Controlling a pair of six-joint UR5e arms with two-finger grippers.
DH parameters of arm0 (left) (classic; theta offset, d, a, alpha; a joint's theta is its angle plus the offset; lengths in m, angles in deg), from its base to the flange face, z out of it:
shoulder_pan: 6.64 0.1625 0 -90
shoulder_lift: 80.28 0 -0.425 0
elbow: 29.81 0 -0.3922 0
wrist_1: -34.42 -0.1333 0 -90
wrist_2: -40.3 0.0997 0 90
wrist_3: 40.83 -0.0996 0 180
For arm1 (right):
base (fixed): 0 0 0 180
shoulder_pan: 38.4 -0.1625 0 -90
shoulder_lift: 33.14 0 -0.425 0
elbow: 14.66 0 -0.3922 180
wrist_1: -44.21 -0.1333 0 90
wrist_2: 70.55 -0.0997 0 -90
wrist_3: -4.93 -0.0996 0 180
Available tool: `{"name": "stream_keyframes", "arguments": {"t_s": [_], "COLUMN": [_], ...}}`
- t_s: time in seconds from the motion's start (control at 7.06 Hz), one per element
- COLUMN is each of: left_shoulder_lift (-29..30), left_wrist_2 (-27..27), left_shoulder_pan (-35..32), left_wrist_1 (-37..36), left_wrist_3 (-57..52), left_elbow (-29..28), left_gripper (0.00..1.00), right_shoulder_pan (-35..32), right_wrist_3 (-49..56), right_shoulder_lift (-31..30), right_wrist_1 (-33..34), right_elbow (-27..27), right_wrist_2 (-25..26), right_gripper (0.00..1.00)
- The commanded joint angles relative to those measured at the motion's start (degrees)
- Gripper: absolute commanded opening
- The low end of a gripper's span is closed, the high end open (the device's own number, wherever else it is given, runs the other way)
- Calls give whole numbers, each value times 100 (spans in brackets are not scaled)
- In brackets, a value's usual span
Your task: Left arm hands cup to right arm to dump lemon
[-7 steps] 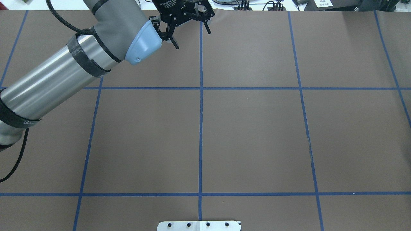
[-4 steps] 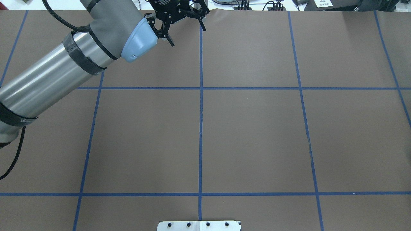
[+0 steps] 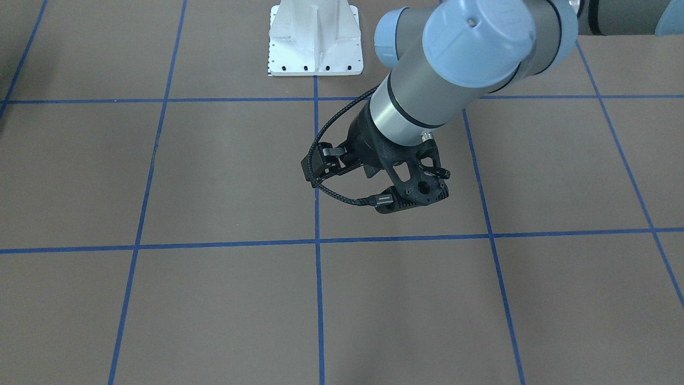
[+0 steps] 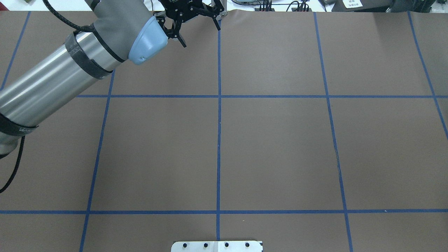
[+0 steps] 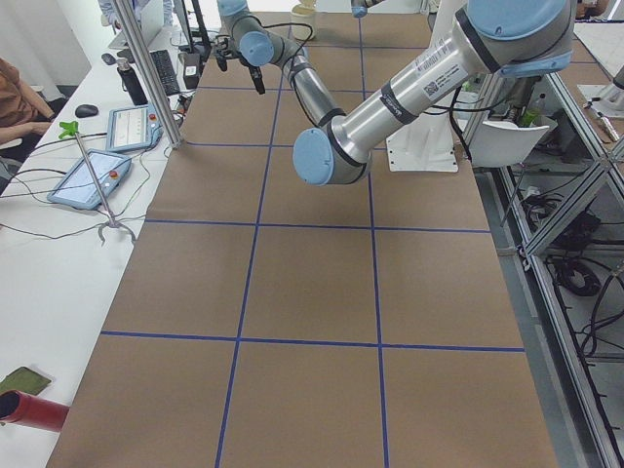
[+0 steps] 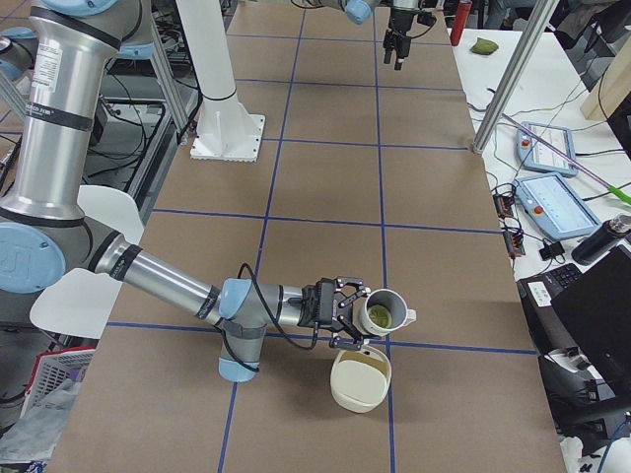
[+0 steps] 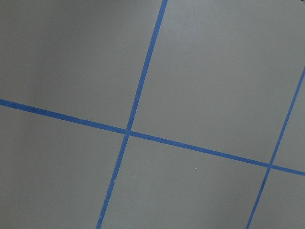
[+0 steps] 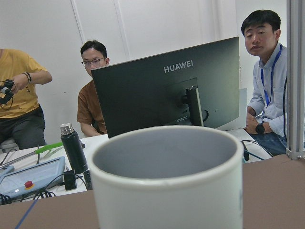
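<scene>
The off-white cup [image 6: 386, 310] hangs above the table at the near right arm's black gripper [image 6: 353, 313]; whether that gripper is shut on it, I cannot tell. The cup tips slightly and the yellow-green lemon [image 6: 378, 315] lies inside. In the right wrist view the cup [image 8: 167, 191] fills the foreground, with no fingers showing. My left gripper [image 4: 202, 36] is open and holds nothing, high at the table's far edge, well away from the cup. From the front, its wrist, perforated mount [image 3: 411, 184] and cable show.
A cream bowl-like container [image 6: 360, 382] sits on the table just under the cup. A white base plate [image 4: 217, 246] is at the robot's side. Beyond the table's far edge are a monitor [image 8: 167, 90], a bottle [image 8: 74, 148], tablets and seated people.
The left arm has drawn back up and to the left in the overhead view, its gripper staying open and empty.
</scene>
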Motion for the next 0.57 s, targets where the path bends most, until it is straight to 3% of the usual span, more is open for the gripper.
{"name": "stream_keyframes", "arguments": {"t_s": [0.0,0.42], "left_shoulder_lift": [-24,-59], "left_wrist_2": [13,13], "left_shoulder_pan": [-92,-154], "left_wrist_1": [1,1], "left_wrist_3": [-14,-23], "left_elbow": [-6,-15], "left_gripper": [100,100], "right_shoulder_pan": [0,9], "right_wrist_3": [-1088,-2077], "right_shoulder_lift": [17,78], "right_wrist_1": [-127,-793], "right_elbow": [0,-131], "right_wrist_2": [-55,-170], "right_gripper": [0,0]}}
